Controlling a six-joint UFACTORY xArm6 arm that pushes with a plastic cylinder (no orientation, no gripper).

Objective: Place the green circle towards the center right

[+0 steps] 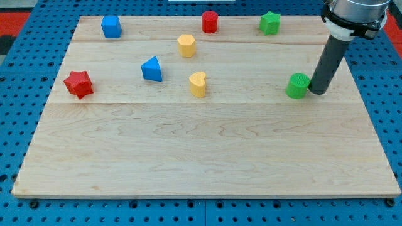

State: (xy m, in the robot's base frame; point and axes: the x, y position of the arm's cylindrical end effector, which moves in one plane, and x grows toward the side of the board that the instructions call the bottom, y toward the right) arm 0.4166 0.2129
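The green circle (298, 86) is a short green cylinder standing on the wooden board (207, 150) at the view's right, a little above mid-height. My dark rod comes down from the view's top right, and my tip (316, 92) rests on the board right beside the green circle's right side, touching it or nearly so.
Other blocks lie on the board: a green star (270, 23) and a red cylinder (210, 22) at the top, a blue cube (111, 27) at top left, a yellow hexagon (186, 45), a yellow heart (198, 84), a blue triangle (151, 69), and a red star (78, 84) at left.
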